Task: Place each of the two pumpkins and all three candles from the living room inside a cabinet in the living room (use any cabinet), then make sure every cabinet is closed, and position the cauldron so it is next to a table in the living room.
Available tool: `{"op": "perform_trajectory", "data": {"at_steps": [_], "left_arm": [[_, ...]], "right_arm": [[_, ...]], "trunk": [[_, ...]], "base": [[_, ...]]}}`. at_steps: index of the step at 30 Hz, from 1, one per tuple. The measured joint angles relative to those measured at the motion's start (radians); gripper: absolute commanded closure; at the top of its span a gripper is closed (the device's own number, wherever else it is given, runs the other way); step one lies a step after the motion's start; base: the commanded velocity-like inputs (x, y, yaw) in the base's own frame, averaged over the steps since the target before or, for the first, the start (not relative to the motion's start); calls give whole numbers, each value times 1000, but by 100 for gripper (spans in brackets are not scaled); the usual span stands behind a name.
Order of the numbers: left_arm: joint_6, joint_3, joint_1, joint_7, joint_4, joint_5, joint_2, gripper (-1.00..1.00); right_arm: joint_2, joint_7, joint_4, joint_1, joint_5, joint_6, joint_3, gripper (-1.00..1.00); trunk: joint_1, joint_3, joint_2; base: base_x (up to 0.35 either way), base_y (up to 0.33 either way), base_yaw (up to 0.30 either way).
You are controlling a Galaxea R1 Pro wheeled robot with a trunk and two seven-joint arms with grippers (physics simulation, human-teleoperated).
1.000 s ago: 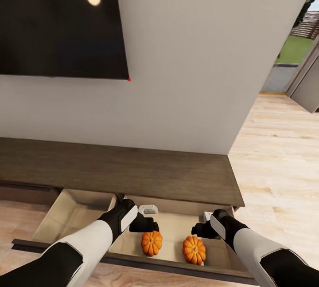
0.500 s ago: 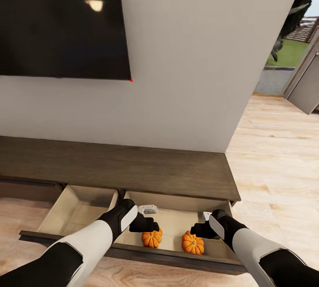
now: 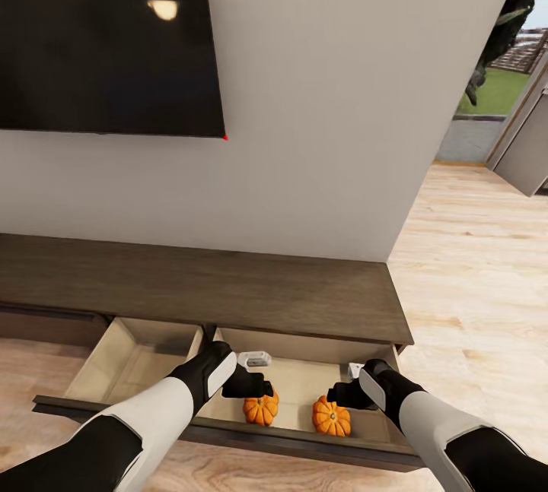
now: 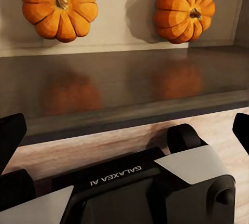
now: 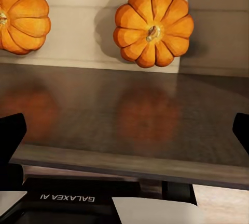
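Note:
The cabinet [image 3: 213, 290] is a long, low dark-brown unit with two drawers pulled out. Two orange pumpkins [image 3: 261, 408] [image 3: 332, 417] sit on the pale floor of the right drawer, just behind its dark front [image 3: 304, 442]. My left gripper [image 3: 257, 387] hangs over the left pumpkin and my right gripper [image 3: 340, 395] over the right one. The left wrist view shows both pumpkins [image 4: 58, 5] [image 4: 184, 10] beyond the drawer front [image 4: 124, 86], with the left gripper [image 4: 124, 133] open and empty. The right gripper [image 5: 124, 133] is likewise open before a pumpkin [image 5: 153, 26]. Candles, cauldron and table are out of view.
The left drawer [image 3: 129, 363] stands open with a bare pale interior. A large black TV [image 3: 106, 36] hangs on the wall above the unit. Light wood floor [image 3: 472, 287] stretches to the right toward an opening [image 3: 495, 96] to the outside.
The whole picture shifted a little in the first half second, so the camera moved, and the drawer fronts now stand slightly nearer the unit. Nothing has changed since.

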Motion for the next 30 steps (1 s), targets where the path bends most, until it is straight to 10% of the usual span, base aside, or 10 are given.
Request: {"op": "perform_trajectory", "data": {"at_steps": [30], "left_arm": [[0, 0, 0, -3, 0, 0, 0, -100]], "right_arm": [[3, 4, 0, 1, 1, -10, 0, -100]], "trunk": [[0, 21, 0]], "base": [[0, 0, 0]]}}
